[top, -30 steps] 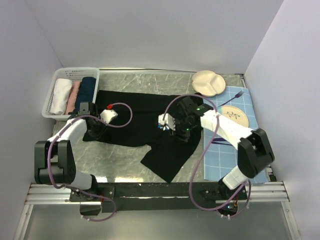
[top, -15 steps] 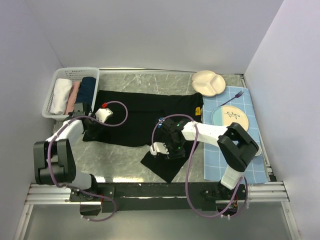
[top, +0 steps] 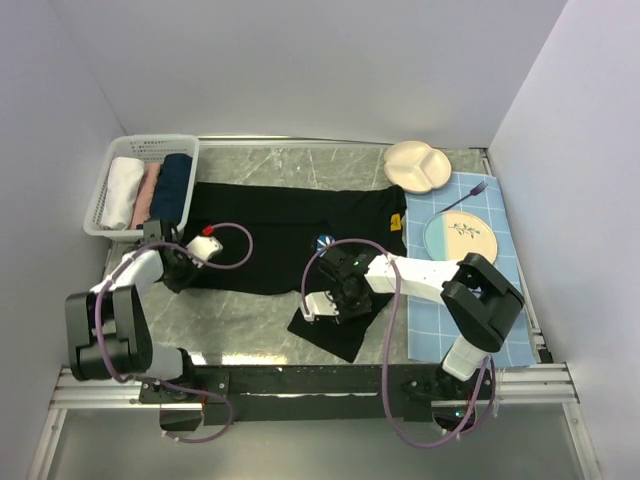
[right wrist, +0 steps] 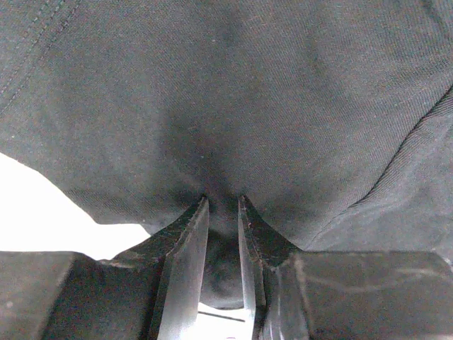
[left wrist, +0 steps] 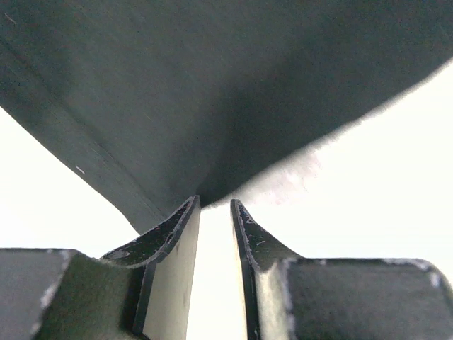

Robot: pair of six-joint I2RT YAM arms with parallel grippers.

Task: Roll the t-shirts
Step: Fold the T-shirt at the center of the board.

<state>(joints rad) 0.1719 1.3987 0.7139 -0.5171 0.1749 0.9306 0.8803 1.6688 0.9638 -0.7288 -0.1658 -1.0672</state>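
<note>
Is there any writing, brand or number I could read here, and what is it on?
None can be read.
Yellow tag on the black t-shirt: too small to read.
Chest print: no letters visible.
Marks at the far end of the white basket: blurred.

Black cloth t-shirt point(top: 280, 225) is lying spread mid-table. Behind-left of it, white plastic basket point(top: 152, 140) is holding three rolled t-shirts point(top: 150, 190). Behind-right, cream divided plate point(top: 420, 165) is sitting. Right of it, light-blue gridded mat point(top: 507, 215) is carrying round teal-and-cream plate point(top: 460, 235) and purple plastic fork point(top: 462, 195).
</note>
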